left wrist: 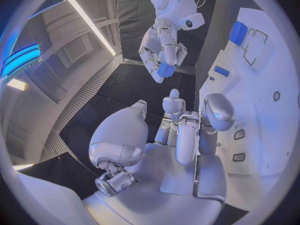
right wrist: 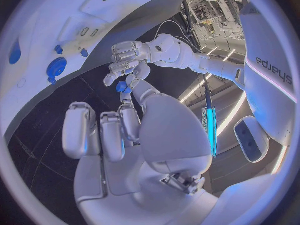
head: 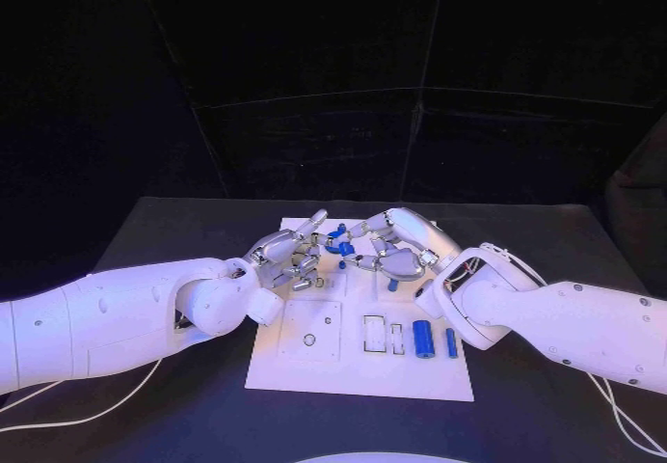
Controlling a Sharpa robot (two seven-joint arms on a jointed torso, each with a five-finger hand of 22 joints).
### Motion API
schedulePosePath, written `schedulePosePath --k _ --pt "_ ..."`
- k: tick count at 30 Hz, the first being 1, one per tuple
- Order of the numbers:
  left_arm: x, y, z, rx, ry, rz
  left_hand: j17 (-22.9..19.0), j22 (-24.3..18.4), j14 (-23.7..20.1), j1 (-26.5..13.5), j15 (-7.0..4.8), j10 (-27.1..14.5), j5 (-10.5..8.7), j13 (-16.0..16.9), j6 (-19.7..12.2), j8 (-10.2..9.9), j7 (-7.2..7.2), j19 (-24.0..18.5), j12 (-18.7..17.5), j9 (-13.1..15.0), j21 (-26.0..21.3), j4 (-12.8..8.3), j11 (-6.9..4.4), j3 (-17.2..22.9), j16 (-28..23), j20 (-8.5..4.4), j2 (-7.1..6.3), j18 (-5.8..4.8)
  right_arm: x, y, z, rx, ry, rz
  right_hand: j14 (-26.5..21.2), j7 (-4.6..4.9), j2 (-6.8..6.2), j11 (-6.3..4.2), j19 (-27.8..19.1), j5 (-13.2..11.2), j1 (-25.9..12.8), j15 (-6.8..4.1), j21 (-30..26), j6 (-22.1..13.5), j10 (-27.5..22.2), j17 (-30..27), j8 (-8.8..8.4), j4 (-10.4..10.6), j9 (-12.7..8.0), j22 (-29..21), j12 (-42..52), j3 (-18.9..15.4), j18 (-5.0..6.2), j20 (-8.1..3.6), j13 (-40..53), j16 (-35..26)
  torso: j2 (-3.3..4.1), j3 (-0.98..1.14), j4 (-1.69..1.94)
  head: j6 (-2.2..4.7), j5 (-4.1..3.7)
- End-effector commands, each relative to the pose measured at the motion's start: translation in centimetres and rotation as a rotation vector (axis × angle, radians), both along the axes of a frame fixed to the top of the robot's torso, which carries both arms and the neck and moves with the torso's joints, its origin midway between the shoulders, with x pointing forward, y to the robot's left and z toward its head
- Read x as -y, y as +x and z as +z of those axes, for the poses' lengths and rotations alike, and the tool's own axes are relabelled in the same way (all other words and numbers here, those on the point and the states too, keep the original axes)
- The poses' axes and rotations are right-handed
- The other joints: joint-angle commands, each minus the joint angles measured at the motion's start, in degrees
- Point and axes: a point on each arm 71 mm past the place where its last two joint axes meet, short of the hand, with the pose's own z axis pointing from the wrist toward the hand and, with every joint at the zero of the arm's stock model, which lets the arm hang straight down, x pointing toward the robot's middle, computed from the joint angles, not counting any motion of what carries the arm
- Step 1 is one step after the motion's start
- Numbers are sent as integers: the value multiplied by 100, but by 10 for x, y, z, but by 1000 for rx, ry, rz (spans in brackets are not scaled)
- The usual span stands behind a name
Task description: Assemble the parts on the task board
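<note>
The white task board (head: 359, 371) lies in the middle of the black table. Both hands hover over its far end, fingertips facing each other. My right hand (head: 393, 253) pinches a small blue part (head: 340, 249) at its fingertips; the left wrist view shows this right hand (left wrist: 162, 52) with the blue part (left wrist: 166, 69) in its fingers. My left hand (head: 286, 257) is just beside the part with its fingers apart and nothing in them. In the right wrist view the left hand (right wrist: 128, 60) reaches close to the blue part (right wrist: 123, 87).
A blue cylinder (head: 422, 340) and a thin blue pin (head: 452, 342) lie on the board's near right, next to outlined slots (head: 375, 334). Another blue piece (head: 393, 285) sits under the right hand. A round blue part (right wrist: 56, 67) stands on the board. White cables run along the table's near side.
</note>
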Motion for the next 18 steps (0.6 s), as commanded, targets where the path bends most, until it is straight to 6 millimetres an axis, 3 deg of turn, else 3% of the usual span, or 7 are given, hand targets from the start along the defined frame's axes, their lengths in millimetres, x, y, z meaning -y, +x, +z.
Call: schedulePosePath --k 1,8,14,18 --pt "7 -2 0 -41 -49 -39 1506 102 604 -15 -22 89 3 136 56 -34 -12 65 93 -15 80 -2 6 -64 17 -7 88 -67 -1 0 4 23 46 -4 502 31 -46 20 46 28 -32 -14 31 68 39 1032 31 62 12 6 39 78 -21 12 178 28 1 -4 1 -3 -3" --pt "12 -2 -1 -55 -49 -55 1506 283 604 -89 -28 193 8 331 86 -61 -18 127 225 -46 219 3 0 -178 17 -12 234 -97 -6 -1 6 37 60 1 502 31 -48 20 45 39 -33 -14 31 70 40 1032 30 58 12 5 40 88 -21 12 180 28 -3 -7 1 -17 -6" --pt "18 -5 1 -64 -87 -86 1506 425 604 -153 -41 296 10 501 193 -38 -46 177 328 -51 326 2 -22 -278 17 -21 361 -119 -7 4 4 30 57 -7 502 31 -49 20 45 41 -34 -14 31 73 42 1034 30 57 13 6 43 91 -21 12 182 30 -7 -18 24 -18 -30" --pt "18 -5 2 -62 -107 -95 1506 525 604 -229 -76 372 -93 613 340 11 -98 208 383 -29 400 5 -67 -370 17 -47 493 -135 -8 6 3 23 59 -9 502 31 -50 21 46 43 -36 -14 32 75 41 1034 31 57 14 8 41 92 -21 12 181 30 -4 -10 11 -19 -19"
